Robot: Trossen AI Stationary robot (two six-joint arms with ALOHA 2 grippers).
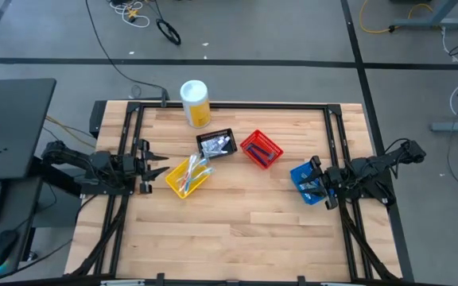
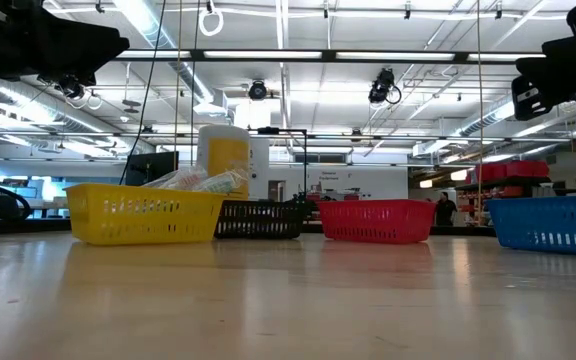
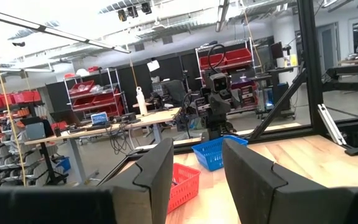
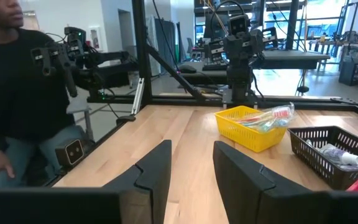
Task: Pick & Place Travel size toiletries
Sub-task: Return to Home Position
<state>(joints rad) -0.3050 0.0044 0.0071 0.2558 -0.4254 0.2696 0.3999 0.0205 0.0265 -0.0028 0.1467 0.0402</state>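
Toothbrushes point(image 1: 196, 168) lie lengthwise in the yellow basket point(image 1: 173, 184), apparently tilted upward.

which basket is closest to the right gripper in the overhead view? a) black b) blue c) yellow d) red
b: in the high view the right gripper hangs right at the blue basket, while the red basket, black basket and yellow basket sit farther off toward the left arm's side.
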